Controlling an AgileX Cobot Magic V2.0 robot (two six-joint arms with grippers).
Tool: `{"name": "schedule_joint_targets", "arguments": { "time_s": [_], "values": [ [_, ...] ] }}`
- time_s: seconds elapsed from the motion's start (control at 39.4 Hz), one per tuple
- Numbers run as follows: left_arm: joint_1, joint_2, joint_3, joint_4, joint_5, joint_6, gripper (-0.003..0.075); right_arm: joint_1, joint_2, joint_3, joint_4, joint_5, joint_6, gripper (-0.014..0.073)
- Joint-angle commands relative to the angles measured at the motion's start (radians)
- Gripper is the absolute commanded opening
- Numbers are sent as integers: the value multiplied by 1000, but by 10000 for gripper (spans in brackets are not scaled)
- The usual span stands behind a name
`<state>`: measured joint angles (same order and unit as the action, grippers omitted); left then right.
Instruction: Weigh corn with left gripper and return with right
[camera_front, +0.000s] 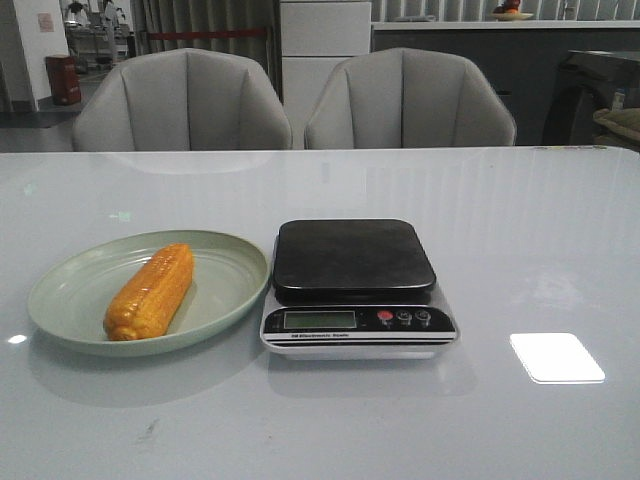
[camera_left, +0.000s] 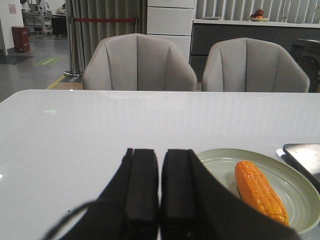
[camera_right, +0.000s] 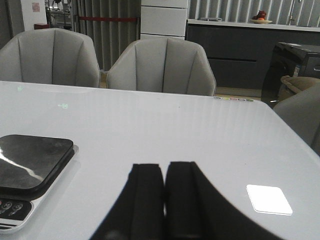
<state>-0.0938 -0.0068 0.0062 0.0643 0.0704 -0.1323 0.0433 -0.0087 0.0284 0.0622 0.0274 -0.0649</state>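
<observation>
Corn lengthwise on plate, far-right slant.

Corn on plate; scale just right of plate.

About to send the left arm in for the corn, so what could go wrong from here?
1. The corn lies loose and slanted on the plate; being round, it may roll or slip as the fingers close.
2. The left gripper is only slightly open, so it must open wider before descending or it will jab the cob.
3. The plate sits right beside the scale; a nudge during the grasp could knock it into the scale.
</observation>
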Motion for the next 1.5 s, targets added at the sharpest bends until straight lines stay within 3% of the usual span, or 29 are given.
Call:
{"name": "schedule_joint_targets", "arguments": {
  "time_s": [0.0, 0.89, 1.19, 1.47],
  "values": [
    [-6, -20, 31, -8, -90, 1, 114, -4, -20, 8, -7, -88, -6, 158],
    [-6, -20, 31, -8, -100, 1, 114, -4, -20, 8, -7, -88, -6, 158],
    [-6, -19, 0, -8, -274, 1, 114, -4, -20, 8, -7, -88, -6, 158],
    [-6, 92, -261, -8, -70, 1, 114, -4, -20, 8, -7, -88, -6, 158]
  ]
}}
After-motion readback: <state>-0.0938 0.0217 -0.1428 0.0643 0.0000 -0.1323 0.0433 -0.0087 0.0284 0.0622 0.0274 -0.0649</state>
